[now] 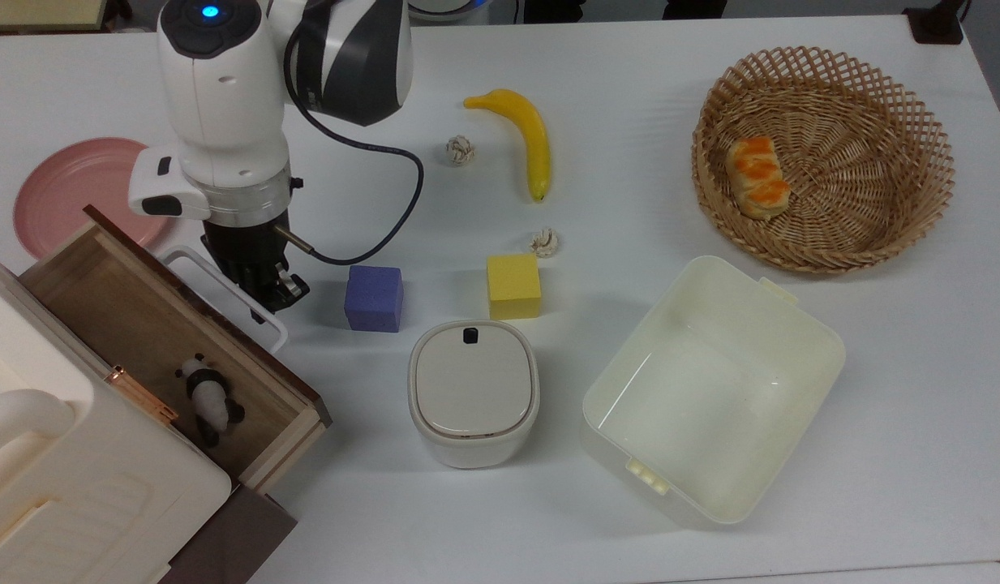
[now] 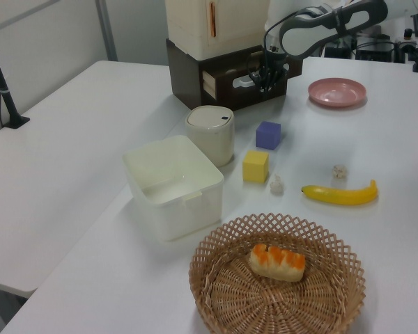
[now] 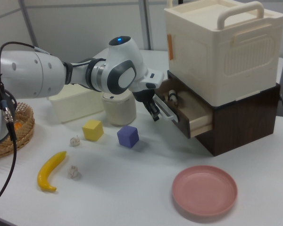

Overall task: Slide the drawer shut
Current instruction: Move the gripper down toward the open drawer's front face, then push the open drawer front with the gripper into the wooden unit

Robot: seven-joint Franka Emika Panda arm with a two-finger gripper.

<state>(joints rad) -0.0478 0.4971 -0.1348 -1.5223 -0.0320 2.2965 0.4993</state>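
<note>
The cabinet (image 1: 78,487) is seen at the top view's lower left corner of the table (image 1: 629,122), a cream box stacked on a dark brown base. From it the drawer (image 1: 143,324) is drawn well out toward the table's middle, with a small panda figure (image 1: 208,397) lying inside near the cabinet end. The drawer is judged to be a stiff, light wooden box on simple runners, so little force should be needed, though a push off to one side could skew and jam it. The white bar handle (image 1: 224,292) stands proud of the dark front panel (image 3: 177,113); a flat push on the panel or on the middle of the bar is judged the best contact, and no grasp is required. The tool (image 1: 264,296) is held against the handle's right part in the top view; whether it is clenched or released cannot be told.
</note>
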